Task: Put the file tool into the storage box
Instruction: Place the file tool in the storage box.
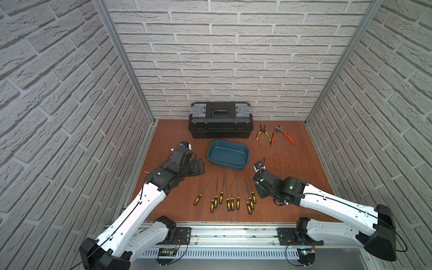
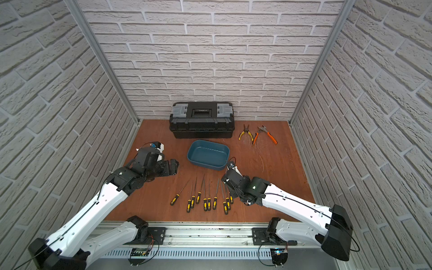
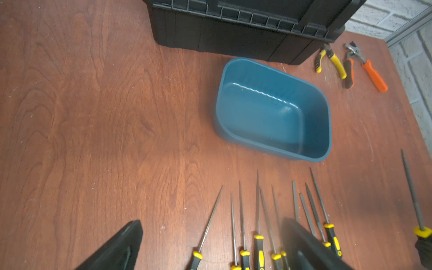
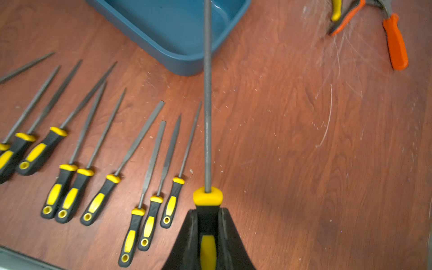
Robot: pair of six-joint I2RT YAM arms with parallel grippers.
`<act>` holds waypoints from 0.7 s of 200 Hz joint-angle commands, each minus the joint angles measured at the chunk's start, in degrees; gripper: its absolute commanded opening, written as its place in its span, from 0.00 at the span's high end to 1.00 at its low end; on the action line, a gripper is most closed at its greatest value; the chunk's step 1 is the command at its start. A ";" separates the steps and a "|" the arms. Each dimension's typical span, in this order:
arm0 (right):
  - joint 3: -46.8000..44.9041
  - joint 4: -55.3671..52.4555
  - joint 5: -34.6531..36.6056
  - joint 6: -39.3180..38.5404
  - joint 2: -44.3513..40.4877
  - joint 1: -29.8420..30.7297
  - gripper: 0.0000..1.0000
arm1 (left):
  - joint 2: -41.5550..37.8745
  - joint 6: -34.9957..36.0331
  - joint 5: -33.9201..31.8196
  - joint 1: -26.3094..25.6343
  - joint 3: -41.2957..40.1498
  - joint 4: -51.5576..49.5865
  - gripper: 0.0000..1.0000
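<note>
Right wrist view: the right claw (image 4: 207,214) is clamping shut on the black-and-yellow handle of the file (image 4: 207,105) and is holding it clear of the table (image 4: 304,163).

File's long axis: the steel shaft is pointing straight out from the jaws. In this view its far end is crossing the near corner of the storage box (image 4: 173,46), but whether the tip is already over the rim cannot be told.

Box from claw: in a top view the blue storage box (image 1: 228,153) is sitting empty. It is lying ahead of the right arm and a little toward the robot's left, with its longer side running across the table.

Left claw: seen from its own wrist camera, the left claw (image 3: 210,245) is hanging with its fingers wide apart and gripping nothing. It is looking out over the row of files (image 3: 257,210) lying on the table in front of the box's near long side.

Nearer arm: both arms are flanking the box, but only the right one is carrying the tool, so the delivery looks like its job.

Coming move: it appears to be calling for a short carry forward and leftward. The file would probably be lying flatter if it were turned along the box's longer side before the jaws part.
</note>
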 commanded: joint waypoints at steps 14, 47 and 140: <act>9.20 3.35 -8.71 -18.49 6.50 -4.33 0.96 | 4.35 0.98 7.30 5.26 2.29 4.93 0.02; 19.16 3.88 -18.44 -27.71 16.71 -10.72 0.97 | 9.89 1.39 12.18 10.53 4.95 7.49 0.02; 41.26 3.96 -27.11 -42.16 43.84 -16.28 0.97 | 25.94 1.90 16.80 14.97 13.18 10.54 0.02</act>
